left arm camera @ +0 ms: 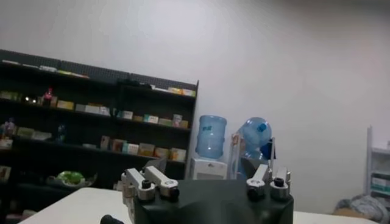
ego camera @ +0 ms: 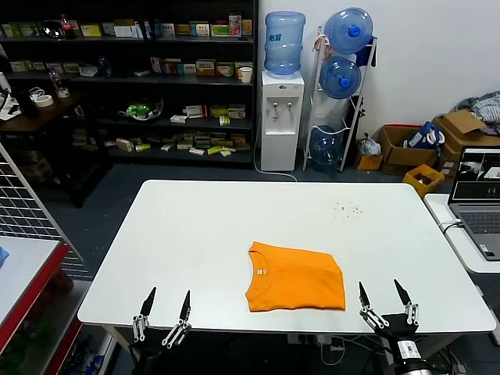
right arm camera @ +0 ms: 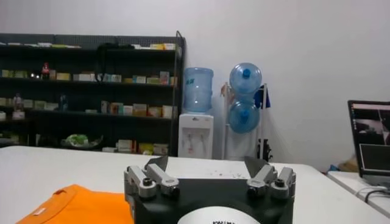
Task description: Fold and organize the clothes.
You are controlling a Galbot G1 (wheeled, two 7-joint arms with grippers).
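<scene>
Two end effectors hung at the near edge of the white rectangular bench (ego camera: 195,226), both with their dark pointed fingers spread apart and holding nothing. The left end effector (ego camera: 166,301) stood at the near-left part of that edge, the right end effector (ego camera: 383,293) at the near-right part.

Between them, a little farther onto the bench, lay the bright orange short-sleeved cotton T-shirt (ego camera: 295,277), folded into a compact, roughly rectangular packet. Its neck opening with a small white label (ego camera: 259,271) faced the robot's left side. The packet sat nearer the right end effector than the left one, yet touched neither; bare bench top showed on both sides of it. In the right wrist view a corner of the orange fabric (right arm camera: 73,206) with the collar appeared just beside that end effector's body, flat on the bench. The left wrist view showed no shirt, only the bench surface and the room beyond.

Behind the bench stood a white water dispenser with a blue bottle (ego camera: 283,94), and dark shelving (ego camera: 133,78) stocked with small goods.
</scene>
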